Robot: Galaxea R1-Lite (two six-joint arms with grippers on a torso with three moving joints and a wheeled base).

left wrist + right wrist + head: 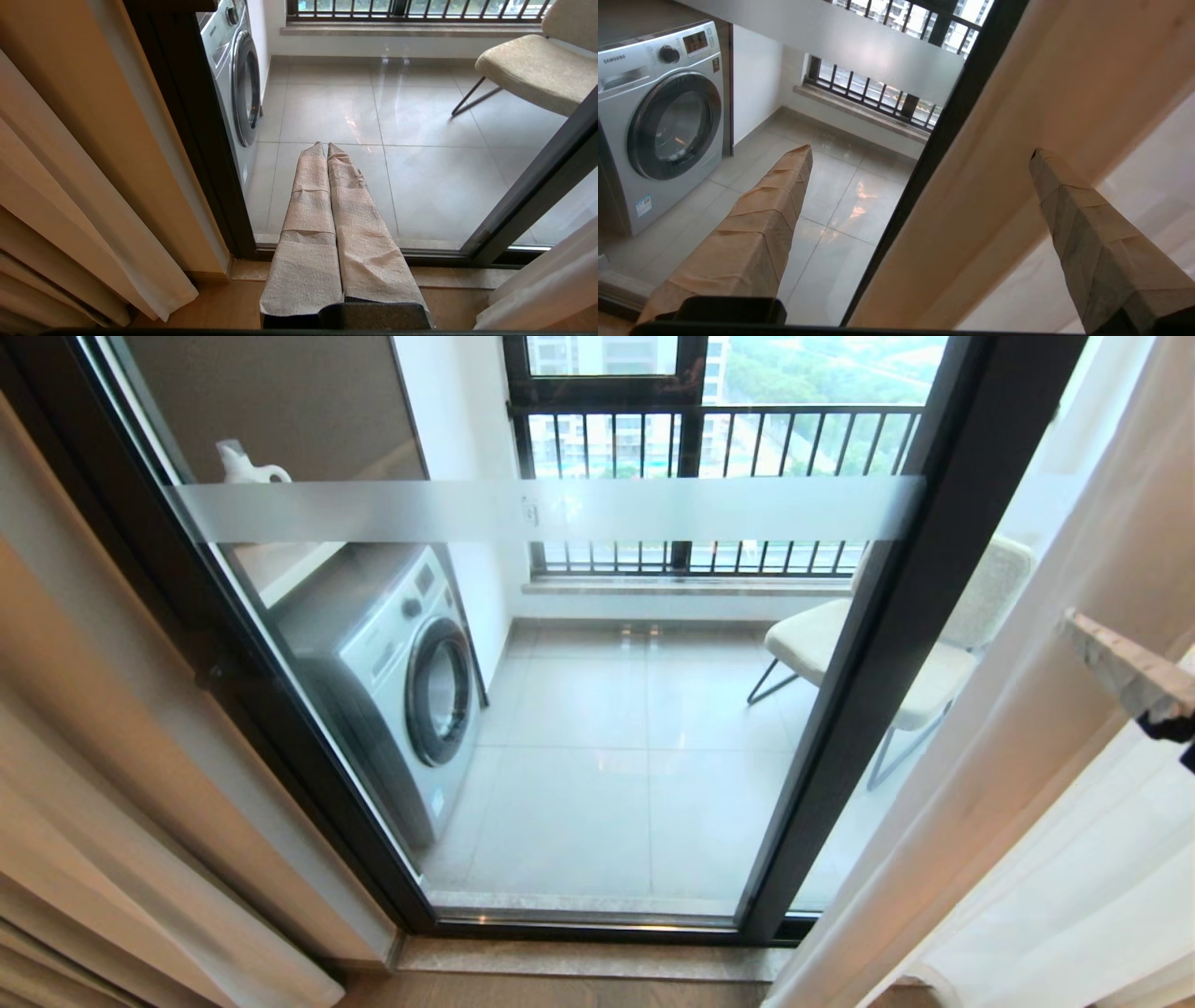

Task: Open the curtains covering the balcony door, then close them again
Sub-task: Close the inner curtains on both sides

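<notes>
The right gripper (920, 154), its two fingers wrapped in tan paper tape, stands spread as wide as it goes and has hold of nothing. It is raised at the right of the scene, where one taped finger (1125, 667) pokes in from the edge of the head view. The spread jaws straddle the edge of the translucent white sheer on the right, which looks like a set-up for taking hold of that panel.

The left gripper (325, 147) hangs low on the left with its taped fingers pressed together, empty and aimed at the glass; it seems parked.

The curtains are drawn apart. The beige drape panel (112, 775) and its thin white sheer (159, 261) are bunched at the left, and the translucent white sheer (1046, 784) hangs at the right. The tall sliding glass balcony door (616, 728) in thick black frames therefore stands uncovered in the middle. So the opening half appears done, with the closing not yet made.

A frosted horizontal band (551, 510) crosses the glass. Faint marks sit on it, too faint to read.

Beyond the glass, a silver front-loading washing machine (661, 121) stands at the left, and "SAMSUNG" is legible on its panel. A small blue sticker sits low on its front, unreadable. A cream upholstered chair (822, 639) with thin dark legs stands to the right, before the black-barred railing window (719, 485).
</notes>
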